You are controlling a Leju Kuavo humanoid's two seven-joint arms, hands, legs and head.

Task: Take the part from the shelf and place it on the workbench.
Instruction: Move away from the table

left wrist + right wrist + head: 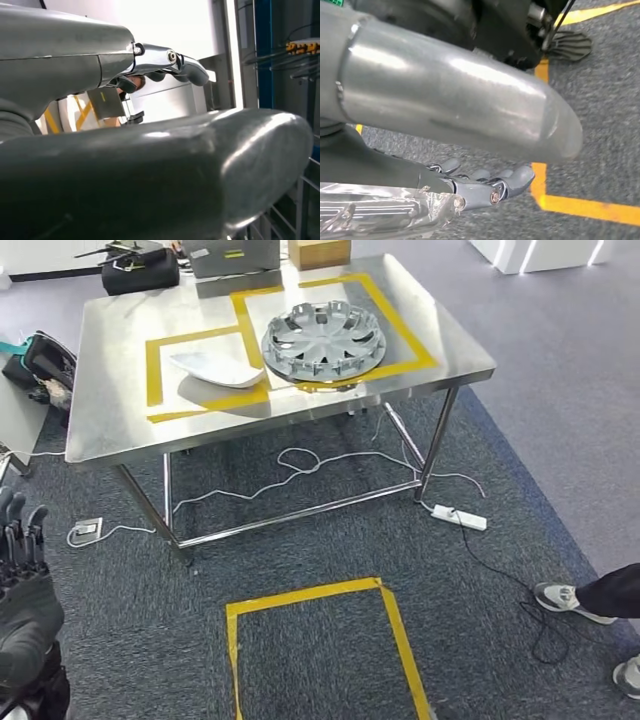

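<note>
**Both parts on the table, hands empty**

The silver wheel cover (324,340) lies flat on the steel table (113,360), inside one yellow-taped box (400,325); a white panel (217,368) rests in the neighbouring box. The left hand (23,590) is held up at the robot's side, fingers spread and holding nothing. The right hand (486,182) hangs over the floor, fingers extended and apart, also empty.

The placing looks done. The risk now is underfoot: a white cable (302,465) and a power strip (459,517) trail across the grey carpet (528,390) beneath the table, and a person's shoe (562,598) stands close by. A careless step or turn could snag the cable or bump the person. A yellow floor square (317,592) marks the standing spot.
</note>
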